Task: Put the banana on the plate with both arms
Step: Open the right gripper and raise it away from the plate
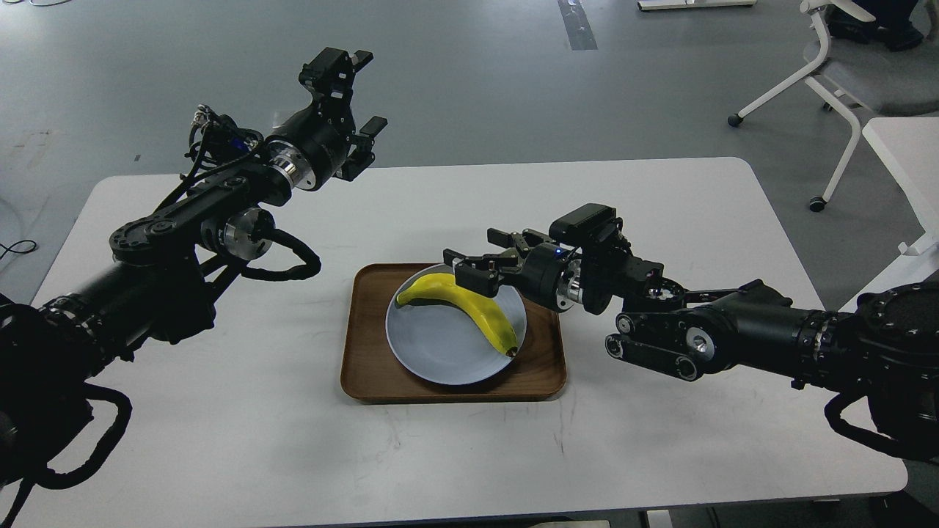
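The yellow banana lies on the pale blue-grey plate, its stem end to the left and its dark tip near the plate's right rim. The plate sits in a brown wooden tray. My right gripper is open and empty, hovering just above and behind the banana's middle, not touching it. My left gripper is open and empty, raised high above the table's far left edge, well away from the plate.
The white table carries only the tray. A white office chair stands on the grey floor at the back right, and a second white table's corner shows at the right edge.
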`<state>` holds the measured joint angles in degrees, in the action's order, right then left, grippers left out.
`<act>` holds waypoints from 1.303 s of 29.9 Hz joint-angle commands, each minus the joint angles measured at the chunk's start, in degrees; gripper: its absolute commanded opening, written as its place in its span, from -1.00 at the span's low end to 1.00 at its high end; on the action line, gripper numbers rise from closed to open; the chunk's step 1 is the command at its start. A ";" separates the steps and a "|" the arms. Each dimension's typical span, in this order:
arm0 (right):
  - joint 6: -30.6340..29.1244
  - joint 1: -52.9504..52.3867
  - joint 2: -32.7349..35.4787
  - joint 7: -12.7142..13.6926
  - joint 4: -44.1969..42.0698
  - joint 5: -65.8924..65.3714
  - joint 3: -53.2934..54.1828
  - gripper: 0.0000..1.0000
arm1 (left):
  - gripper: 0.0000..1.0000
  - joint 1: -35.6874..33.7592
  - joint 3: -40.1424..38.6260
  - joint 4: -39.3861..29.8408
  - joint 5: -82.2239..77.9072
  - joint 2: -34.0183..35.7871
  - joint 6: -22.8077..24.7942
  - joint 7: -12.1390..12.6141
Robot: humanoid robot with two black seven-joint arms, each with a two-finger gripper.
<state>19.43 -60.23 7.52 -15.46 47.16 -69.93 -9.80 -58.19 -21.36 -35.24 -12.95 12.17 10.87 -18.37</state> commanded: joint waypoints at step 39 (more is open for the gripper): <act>-39.56 7.85 13.93 5.45 -0.76 65.63 40.04 1.00 | 0.96 9.41 -6.86 -0.71 11.11 2.68 12.59 0.18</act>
<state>-20.65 -52.84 21.89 -9.47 46.13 -4.32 30.21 -49.31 -28.22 -35.91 -1.75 14.18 22.27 -18.10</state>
